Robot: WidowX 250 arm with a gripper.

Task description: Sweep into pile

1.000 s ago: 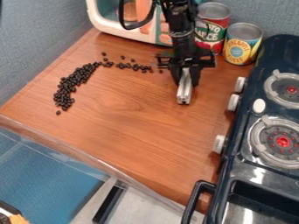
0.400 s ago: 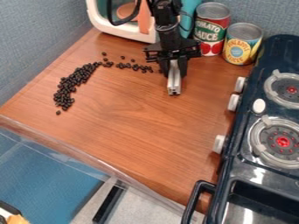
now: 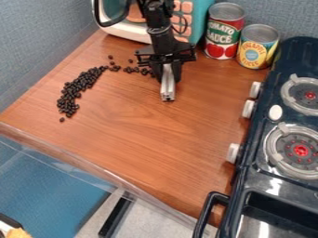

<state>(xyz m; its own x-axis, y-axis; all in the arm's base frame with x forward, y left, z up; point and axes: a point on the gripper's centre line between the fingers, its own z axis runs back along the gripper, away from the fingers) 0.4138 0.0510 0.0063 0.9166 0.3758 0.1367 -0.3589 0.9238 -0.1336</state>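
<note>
Your gripper point(image 3: 168, 74) grips a pale bar point(image 3: 168, 88) beside a curved trail of black beans point(image 3: 77, 87) on the wooden counter point(image 3: 155, 144).

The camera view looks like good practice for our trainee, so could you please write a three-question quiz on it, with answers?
1. Multiple choice: how do the small dark pieces lie?
A) in one round heap
B) in a curved trail with a few strays
C) in two straight, parallel rows

2. Short answer: what does the pincer hold?

3. True or false: the blue-and-yellow can stands nearer the stove than the red can does.

Key: 1, B; 2, a pale bar; 3, true.
</note>
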